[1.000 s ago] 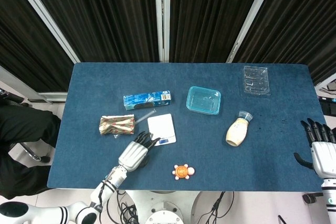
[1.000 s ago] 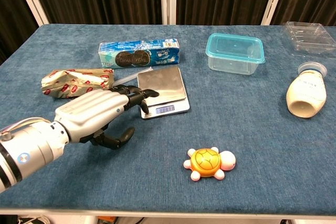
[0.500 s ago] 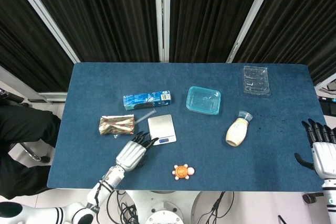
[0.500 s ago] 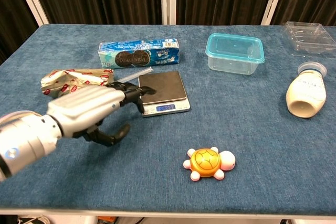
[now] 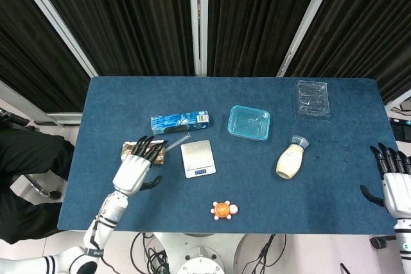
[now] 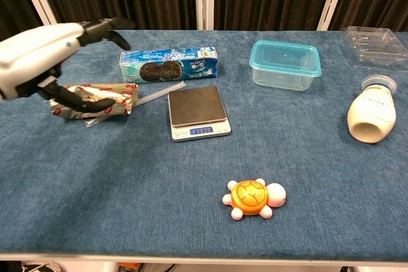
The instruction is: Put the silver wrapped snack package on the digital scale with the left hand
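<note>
Where cookie box (image 6: pixel 169 64) flanks scale (image 6: pixel 197 112).

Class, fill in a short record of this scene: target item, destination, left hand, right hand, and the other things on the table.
target item: silver wrapped snack package, lying on the table left of the scale
destination: digital scale, platform bare
left hand: open, above the package, not gripping it
right hand: open, at the table's right edge
other things: biscuit box, teal container, turtle toy, white bottle, clear tray

Left hand (image 5: pixel 133 170): silver-white shell, black fingers (image 6: pixel 105 28); white segmented forearm with black joint rings. Right hand (image 5: pixel 393 184): same white palm, black fingers.
</note>
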Robot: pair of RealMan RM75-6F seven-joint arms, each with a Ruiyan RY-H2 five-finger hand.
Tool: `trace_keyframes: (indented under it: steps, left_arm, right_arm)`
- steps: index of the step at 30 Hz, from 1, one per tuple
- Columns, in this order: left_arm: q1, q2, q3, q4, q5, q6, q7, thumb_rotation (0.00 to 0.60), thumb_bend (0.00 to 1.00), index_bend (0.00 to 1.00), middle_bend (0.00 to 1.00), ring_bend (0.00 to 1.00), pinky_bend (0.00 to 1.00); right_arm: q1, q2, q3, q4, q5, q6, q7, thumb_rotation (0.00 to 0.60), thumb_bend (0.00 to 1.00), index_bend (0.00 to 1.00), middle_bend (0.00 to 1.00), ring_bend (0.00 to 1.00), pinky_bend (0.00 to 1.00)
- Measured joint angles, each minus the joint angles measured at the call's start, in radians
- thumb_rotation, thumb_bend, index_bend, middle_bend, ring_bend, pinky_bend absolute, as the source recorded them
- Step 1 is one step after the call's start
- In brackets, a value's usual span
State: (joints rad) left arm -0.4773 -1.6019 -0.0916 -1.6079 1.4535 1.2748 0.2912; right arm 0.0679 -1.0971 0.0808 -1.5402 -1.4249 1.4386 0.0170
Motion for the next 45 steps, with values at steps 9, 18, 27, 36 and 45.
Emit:
trace_keyframes:
  steps: [9, 18, 27, 36, 45]
  left_arm:
    - [0.030, -0.006, -0.001, 0.085, -0.098, -0.037, -0.065, 0.600, 0.16, 0.00, 0.12, 0.00, 0.00]
    - [0.019, -0.038, -0.036, 0.156, -0.135, -0.065, -0.100, 0.600, 0.16, 0.00, 0.12, 0.00, 0.00]
    - [-0.019, -0.075, -0.065, 0.224, -0.194, -0.142, -0.096, 0.600, 0.17, 0.13, 0.19, 0.00, 0.00]
    - [-0.044, -0.138, -0.080, 0.313, -0.194, -0.127, -0.065, 0.600, 0.26, 0.44, 0.51, 0.14, 0.06]
    - [-0.056, -0.161, -0.083, 0.347, -0.177, -0.105, -0.048, 0.600, 0.31, 0.54, 0.60, 0.23, 0.15]
  right_arm:
    - [-0.003, 0.027, 0.018, -0.055, -0.028, 0.053, -0.028, 0.600, 0.16, 0.00, 0.00, 0.00, 0.00]
    - [0.003, 0.028, 0.021, -0.090, -0.024, 0.047, -0.073, 0.600, 0.16, 0.00, 0.00, 0.00, 0.00]
    - [-0.001, 0.035, 0.021, -0.126, -0.024, 0.060, -0.107, 0.600, 0.16, 0.00, 0.00, 0.00, 0.00]
    - [-0.009, 0.044, 0.018, -0.126, -0.016, 0.060, -0.096, 0.600, 0.16, 0.00, 0.00, 0.00, 0.00]
    - [-0.014, 0.046, 0.016, -0.102, -0.010, 0.058, -0.063, 0.600, 0.16, 0.00, 0.00, 0.00, 0.00]
